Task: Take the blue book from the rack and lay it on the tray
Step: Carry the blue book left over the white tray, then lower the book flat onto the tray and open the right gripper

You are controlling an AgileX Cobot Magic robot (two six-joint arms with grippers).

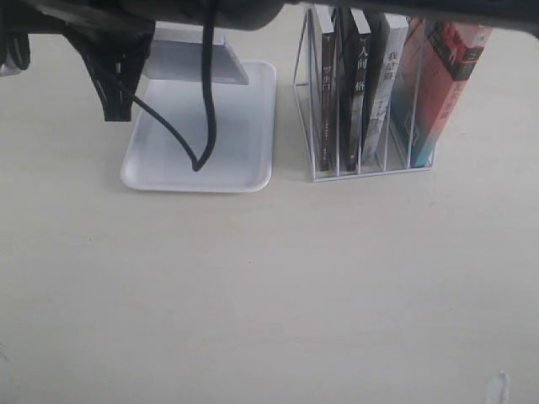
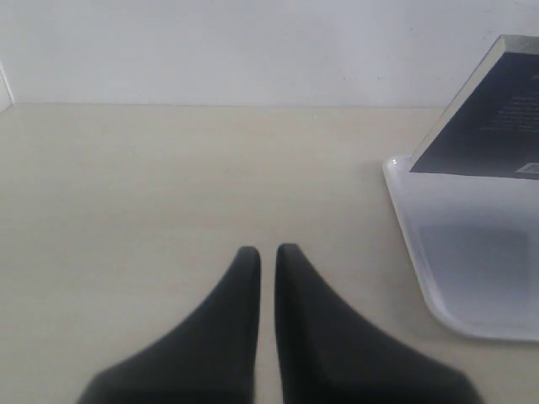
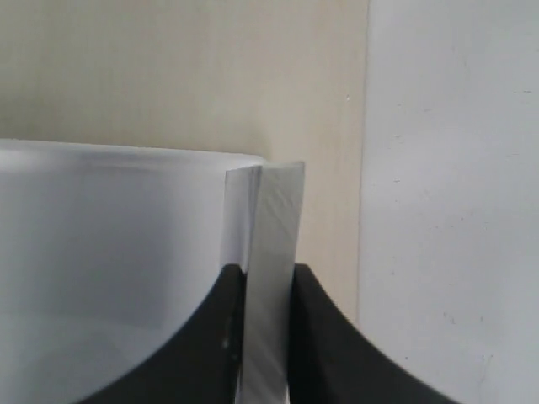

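Observation:
The blue book (image 2: 497, 126) stands tilted over the far end of the white tray (image 2: 472, 278); its dark blue cover shows and its lower edge is above the tray's floor. In the exterior view the blue book (image 1: 198, 59) looks pale with glare, above the tray (image 1: 244, 151). My right gripper (image 3: 268, 282) is shut on the book's thin edge (image 3: 274, 227), one black finger on each side. My left gripper (image 2: 268, 252) hovers over bare table beside the tray, fingers almost together with nothing between them. The white wire rack (image 1: 313, 126) stands to the right of the tray.
The rack holds two black-spined books (image 1: 354, 93), a grey-spined one (image 1: 381, 93) and a red book with a teal foot (image 1: 442, 80). A black arm and its cable (image 1: 206, 101) hang over the tray. A white wall (image 2: 253, 42) bounds the table.

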